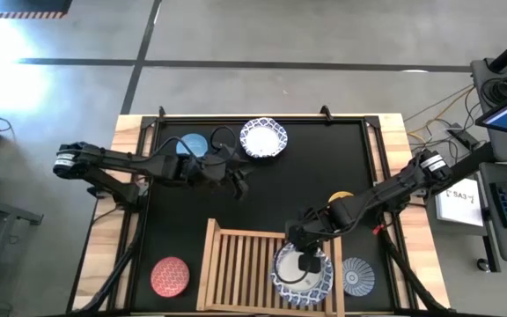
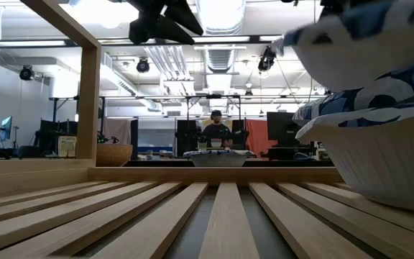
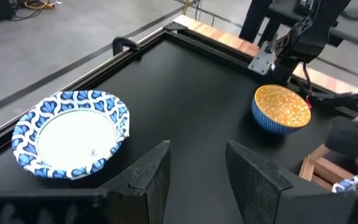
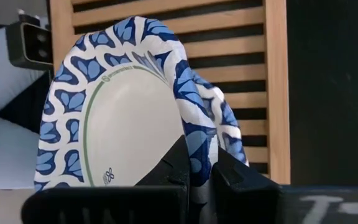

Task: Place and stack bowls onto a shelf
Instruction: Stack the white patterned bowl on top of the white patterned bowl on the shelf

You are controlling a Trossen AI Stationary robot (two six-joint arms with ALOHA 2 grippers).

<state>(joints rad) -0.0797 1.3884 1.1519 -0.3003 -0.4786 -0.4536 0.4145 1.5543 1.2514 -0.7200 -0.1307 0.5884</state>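
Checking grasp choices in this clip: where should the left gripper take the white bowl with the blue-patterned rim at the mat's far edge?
Probably by the wavy rim. The white bowl with the blue-patterned rim sits upright and alone on the black mat, its thin rim exposed all round. The left gripper, open, faces it; coming down over the near rim, one finger inside and one outside, seems simplest.
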